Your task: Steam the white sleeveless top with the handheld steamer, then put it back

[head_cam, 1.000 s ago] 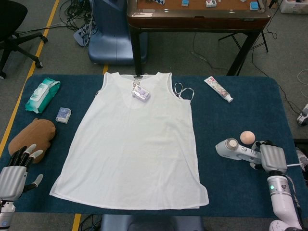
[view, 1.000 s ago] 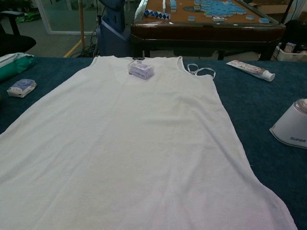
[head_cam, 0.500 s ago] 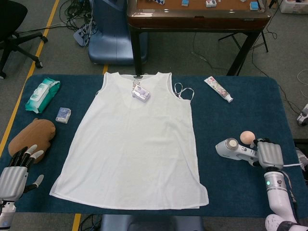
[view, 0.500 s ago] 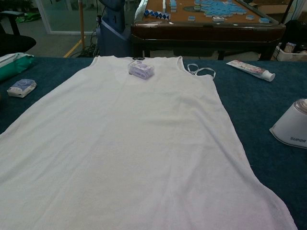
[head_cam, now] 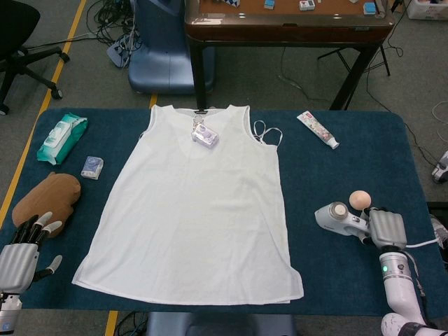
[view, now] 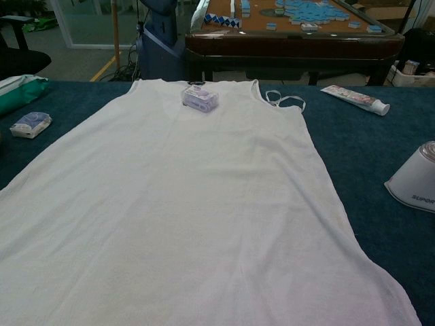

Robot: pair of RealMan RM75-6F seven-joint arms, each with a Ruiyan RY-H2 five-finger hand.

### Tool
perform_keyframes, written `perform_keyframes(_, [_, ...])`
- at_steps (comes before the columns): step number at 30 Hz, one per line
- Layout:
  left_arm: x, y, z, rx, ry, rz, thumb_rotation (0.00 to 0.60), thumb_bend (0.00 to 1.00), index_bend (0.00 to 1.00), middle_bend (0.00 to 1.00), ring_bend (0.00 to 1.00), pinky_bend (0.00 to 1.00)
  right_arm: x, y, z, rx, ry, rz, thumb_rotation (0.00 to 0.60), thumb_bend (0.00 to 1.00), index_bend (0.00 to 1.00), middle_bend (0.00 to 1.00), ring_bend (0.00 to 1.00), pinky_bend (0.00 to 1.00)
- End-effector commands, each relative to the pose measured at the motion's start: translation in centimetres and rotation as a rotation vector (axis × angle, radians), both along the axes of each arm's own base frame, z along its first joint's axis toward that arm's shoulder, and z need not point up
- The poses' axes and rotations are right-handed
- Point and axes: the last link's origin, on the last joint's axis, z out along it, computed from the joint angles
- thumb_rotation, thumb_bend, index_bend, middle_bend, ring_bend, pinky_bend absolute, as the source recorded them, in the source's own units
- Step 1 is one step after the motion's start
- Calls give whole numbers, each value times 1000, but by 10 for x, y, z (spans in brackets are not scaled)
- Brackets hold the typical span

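Observation:
The white sleeveless top lies spread flat on the blue table, neckline at the far side; in the chest view the top fills most of the frame. The white handheld steamer lies on its side right of the top, head toward the garment; only its head shows in the chest view. My right hand lies over the steamer's handle, back up, with fingers curled around it. At the front left corner my left hand hovers with fingers apart, holding nothing.
A small purple-and-white packet sits on the top's neckline. A peach ball lies just beyond the steamer, a tube at the far right. On the left are a green wipes pack, a small packet and a brown plush.
My right hand has slid left and a little farther along the steamer's handle, and the steamer has shifted slightly to the right. The left hand has barely moved.

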Motion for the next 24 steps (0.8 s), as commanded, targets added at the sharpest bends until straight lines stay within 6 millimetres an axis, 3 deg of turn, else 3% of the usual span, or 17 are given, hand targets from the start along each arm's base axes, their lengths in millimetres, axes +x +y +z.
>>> perform_keyframes(1, [-1, 0, 0, 0, -1, 0, 600, 238, 209, 97, 46, 78, 0, 1, -3, 3, -6, -2, 600, 282, 471, 412, 288, 413])
perform_keyframes(10, [-4, -2, 1, 6, -5, 11, 600, 238, 210, 99, 48, 78, 3, 3, -14, 12, -38, 5, 600, 319, 483, 430, 318, 442])
perform_keyframes(14, [-5, -3, 2, 7, -7, 15, 600, 238, 220, 99, 48, 78, 3, 6, -17, 12, -65, 3, 600, 406, 500, 452, 350, 478])
perform_keyframes(18, [-5, -3, 1, 5, -8, 12, 600, 238, 227, 101, 49, 78, 5, 7, -17, -1, -101, 15, 600, 488, 527, 497, 404, 542])
perform_keyframes(24, [-4, -2, 0, 3, -7, 11, 600, 238, 228, 103, 50, 78, 7, 5, -16, -31, -170, 35, 600, 510, 566, 564, 494, 593])
